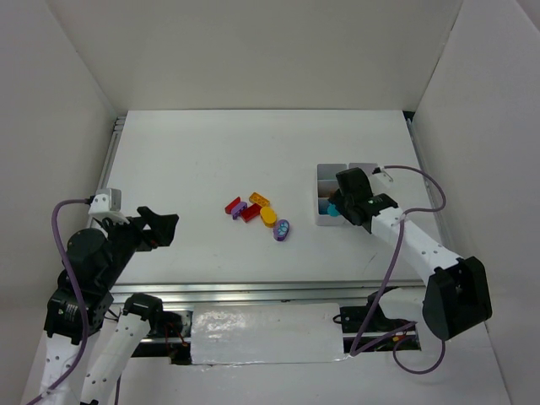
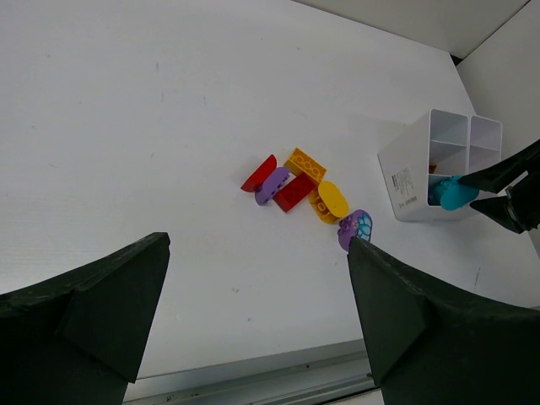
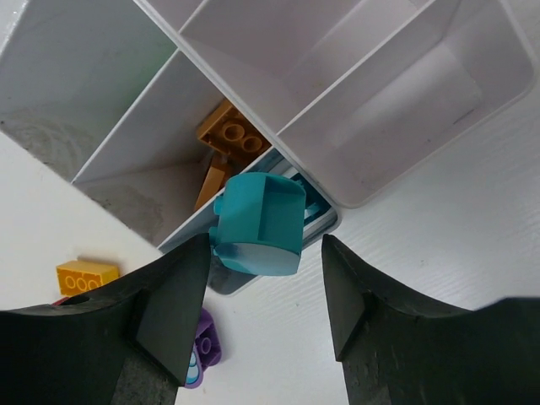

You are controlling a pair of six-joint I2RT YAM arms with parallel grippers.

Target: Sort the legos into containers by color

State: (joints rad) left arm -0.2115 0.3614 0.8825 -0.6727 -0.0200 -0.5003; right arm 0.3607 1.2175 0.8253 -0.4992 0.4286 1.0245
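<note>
The white compartment tray (image 1: 324, 173) stands right of centre, also in the left wrist view (image 2: 405, 177) and the right wrist view (image 3: 253, 59). My right gripper (image 3: 266, 253) hangs over its near corner with jaws spread wider than a teal lego (image 3: 257, 224), which touches only the left finger above a compartment holding another teal piece. Orange legos (image 3: 228, 135) lie in the neighbouring compartment. Loose legos lie mid-table: red oval (image 1: 233, 204), purple (image 1: 239, 210), red rectangle (image 1: 251, 212), orange (image 1: 260, 200), yellow oval (image 1: 268, 217), purple oval (image 1: 282, 229). My left gripper (image 1: 169, 226) is open and empty, left of them.
A metal rail (image 1: 253, 291) runs along the table's near edge. White walls enclose the table on the left, right and back. The right arm's purple cable (image 1: 413, 173) loops beside the tray.
</note>
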